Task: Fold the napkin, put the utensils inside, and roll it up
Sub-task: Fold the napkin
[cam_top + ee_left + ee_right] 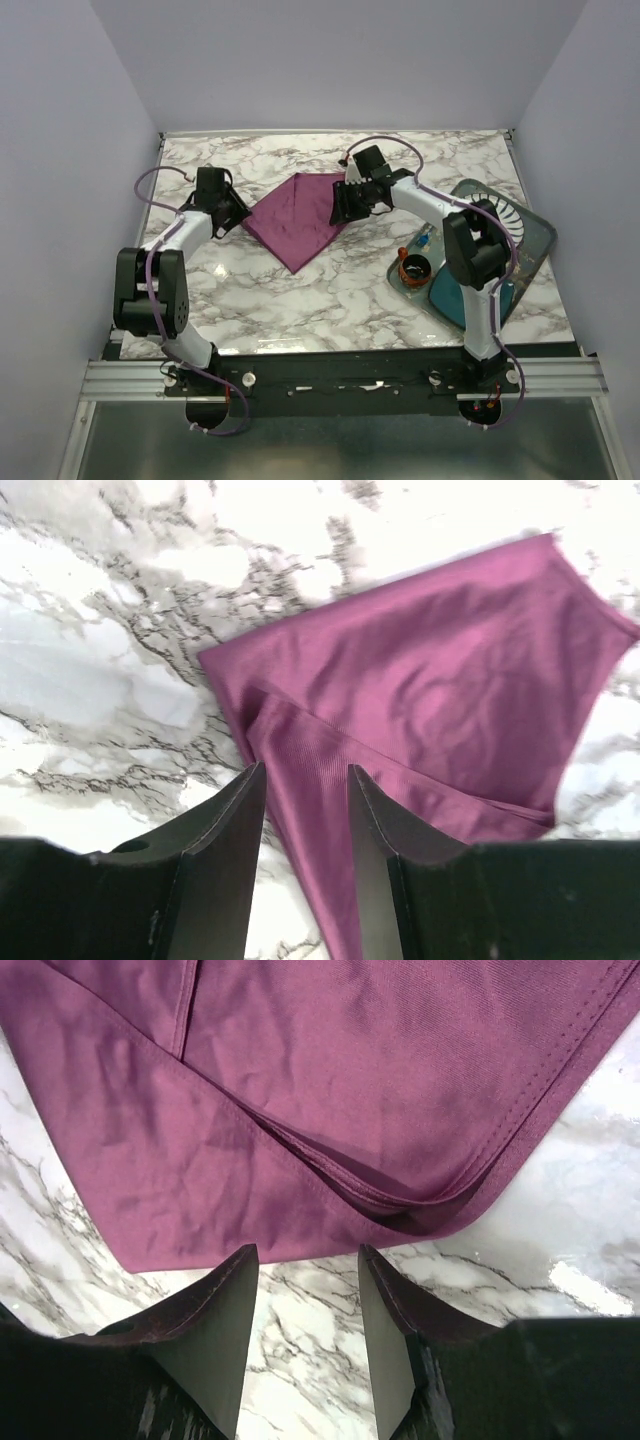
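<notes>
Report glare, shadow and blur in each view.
Top external: even, soft light, sharp, no glare on the marble table. Left wrist: marble washed out towards the top, napkin slightly soft. Right wrist: bright glare patch on the marble at right, cloth weave crisp, right gripper's fingers dark.

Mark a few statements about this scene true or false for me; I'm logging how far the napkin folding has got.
1. The napkin lies folded, in layers, on the marble table. True.
2. The right gripper is clamped on the napkin's edge. False: its jaws stand apart over bare marble, just off the edge.
3. The orange-rimmed cup sits on the napkin. False: it stands on the teal tray at the right, apart from the cloth.
4. The left gripper is at the napkin's left corner, with cloth showing between its parted fingers. True.
5. The napkin is rolled up. False: it lies flat.
</notes>
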